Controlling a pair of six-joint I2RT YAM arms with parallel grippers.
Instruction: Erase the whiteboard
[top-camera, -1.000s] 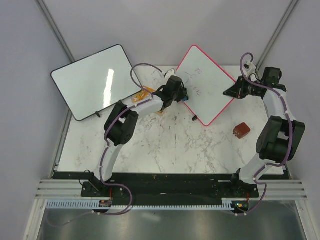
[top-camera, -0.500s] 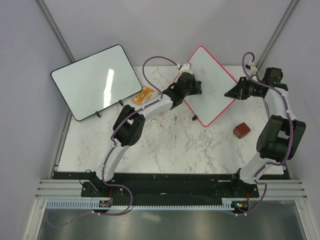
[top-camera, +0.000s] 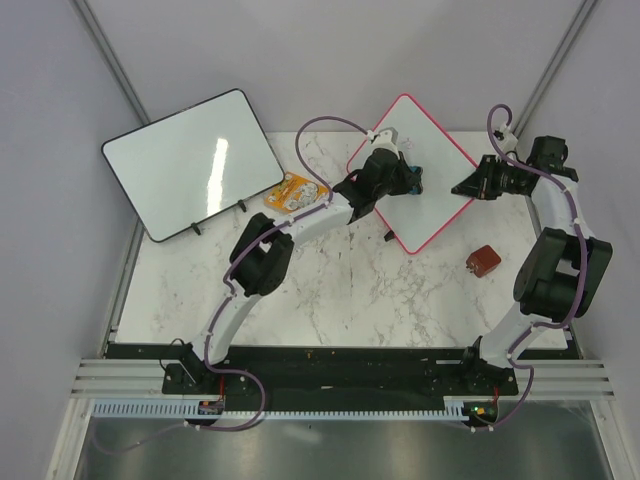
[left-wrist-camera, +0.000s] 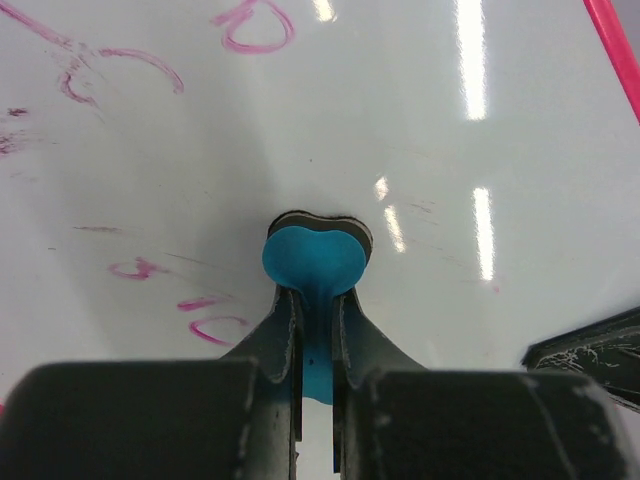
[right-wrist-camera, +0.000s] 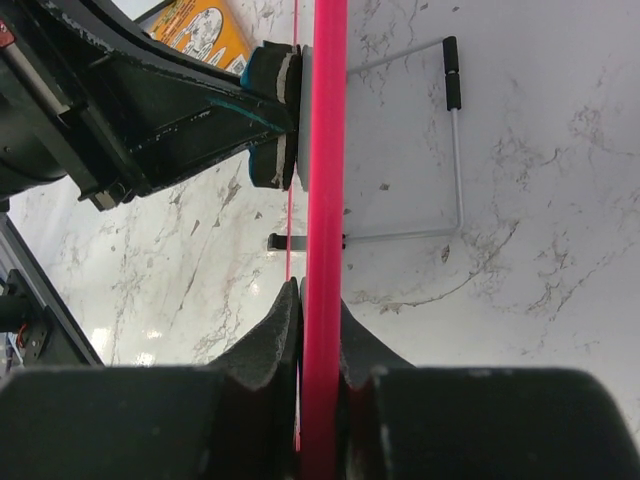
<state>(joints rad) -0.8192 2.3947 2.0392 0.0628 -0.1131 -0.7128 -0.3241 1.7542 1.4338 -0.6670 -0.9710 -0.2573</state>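
The whiteboard (top-camera: 432, 195), square with a pink frame, stands tilted at the back right of the marble table. My left gripper (top-camera: 408, 178) is shut on a blue eraser (left-wrist-camera: 313, 262) and presses it against the board's face (left-wrist-camera: 300, 120). Pink handwriting (left-wrist-camera: 150, 270) shows left of the eraser and at the top. My right gripper (top-camera: 466, 186) is shut on the board's right edge; the pink frame (right-wrist-camera: 324, 150) runs between its fingers. The eraser (right-wrist-camera: 270, 110) shows there against the board.
A larger black-framed whiteboard (top-camera: 190, 160) leans at the back left. An orange packet (top-camera: 291, 192) lies near the left arm. A small brown object (top-camera: 484, 260) lies at the right. The board's wire stand (right-wrist-camera: 455, 130) rests on the marble behind it.
My left gripper has swept right and up across the board with the eraser. The writing it crossed in the board's middle is only partly wiped. The right gripper has kept its hold.
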